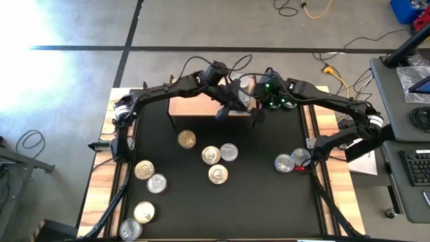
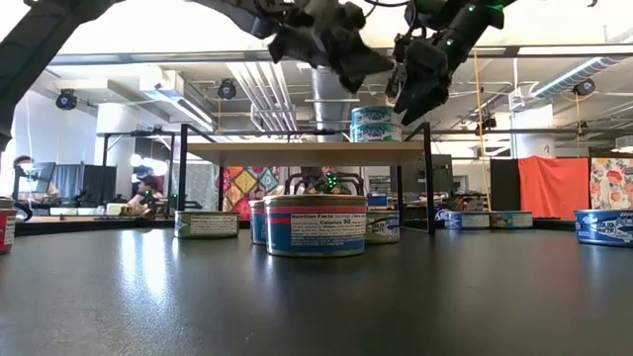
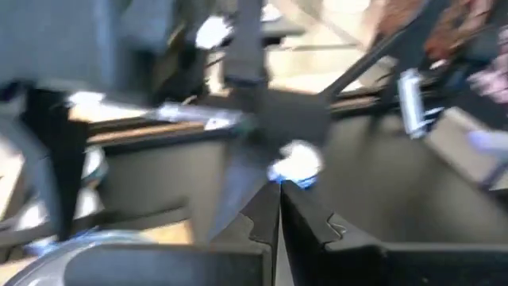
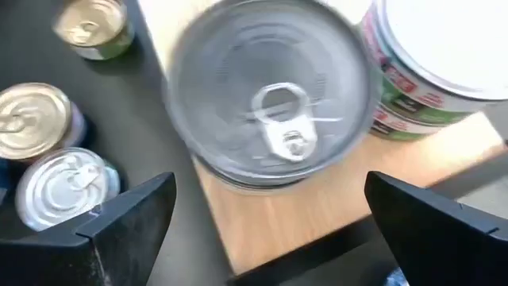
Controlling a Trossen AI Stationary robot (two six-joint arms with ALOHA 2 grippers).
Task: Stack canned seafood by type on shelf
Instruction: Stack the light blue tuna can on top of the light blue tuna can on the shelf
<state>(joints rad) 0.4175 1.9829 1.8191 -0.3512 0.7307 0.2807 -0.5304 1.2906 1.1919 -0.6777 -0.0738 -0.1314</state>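
The shelf point(image 1: 195, 106) is a light-wood board on dark legs at the table's far side; in the low view the shelf point(image 2: 297, 149) carries a two-high stack of blue-labelled tins point(image 2: 376, 124) at its right end. My right gripper point(image 4: 270, 187) hovers open over a silver-lidded tin point(image 4: 274, 103) with a pull tab, which stands on the board beside a stack of green-and-red-labelled tins point(image 4: 429, 63). Its fingers stand on either side of the tin, clear of it. My left gripper point(image 3: 279, 202) is shut and empty, above the shelf point(image 2: 331, 49) next to the right gripper point(image 2: 415, 89).
Loose tins stand on the black table: gold-lidded ones point(image 1: 187, 139) point(image 1: 218, 174) and a silver one point(image 1: 228, 152) at the middle, several more toward the near-left corner point(image 1: 144, 212), two silver ones point(image 1: 292, 160) at the right. Both arms crowd over the shelf's right end.
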